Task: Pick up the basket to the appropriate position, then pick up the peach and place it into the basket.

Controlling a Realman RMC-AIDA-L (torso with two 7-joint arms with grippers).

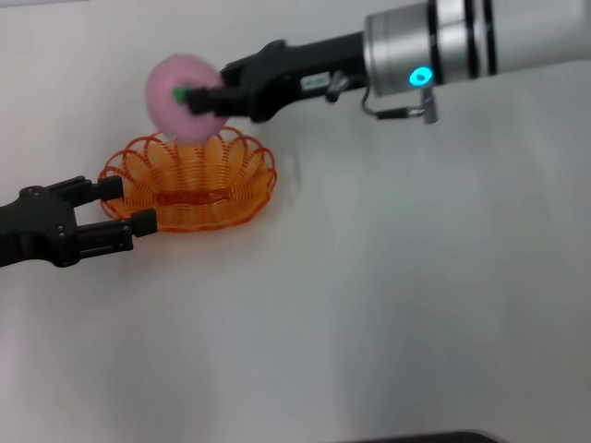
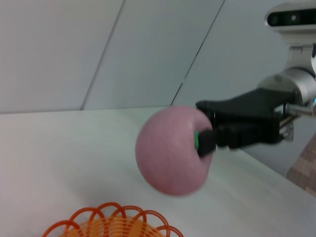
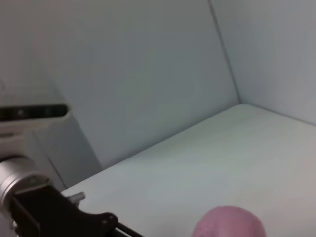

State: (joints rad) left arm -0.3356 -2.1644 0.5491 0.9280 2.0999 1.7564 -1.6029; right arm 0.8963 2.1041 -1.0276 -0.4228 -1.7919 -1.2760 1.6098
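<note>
Above the far rim of the basket (image 1: 188, 183), the peach (image 1: 183, 97) is up in the air, pinched by the right gripper (image 1: 205, 97) — its black fingers close on the fruit from the robot's right, right at the small green leaf mark. From the head view the peach overlaps the back loops of the basket's scalloped edge, so it hangs over that rear rim rather than over the middle. The left wrist view confirms it: peach (image 2: 172, 149) clear of the worktop (image 2: 59, 163), the right gripper (image 2: 207, 140) clamped on its side, and the orange loops of the basket (image 2: 116, 223) showing just below. In the right wrist view only the top of the peach (image 3: 228, 223) peeks in at the edge, with the left arm's black body off to one side. Down at the near-left side of the basket sits the left gripper (image 1: 127, 205), fingers spread — both fingertips hover above the basket's left edge, so the wire edge sits below them without being squeezed. The basket rests flat on the white worktop (image 1: 388, 305), its flat orange strip visible at the bottom — nothing inside it yet.
</note>
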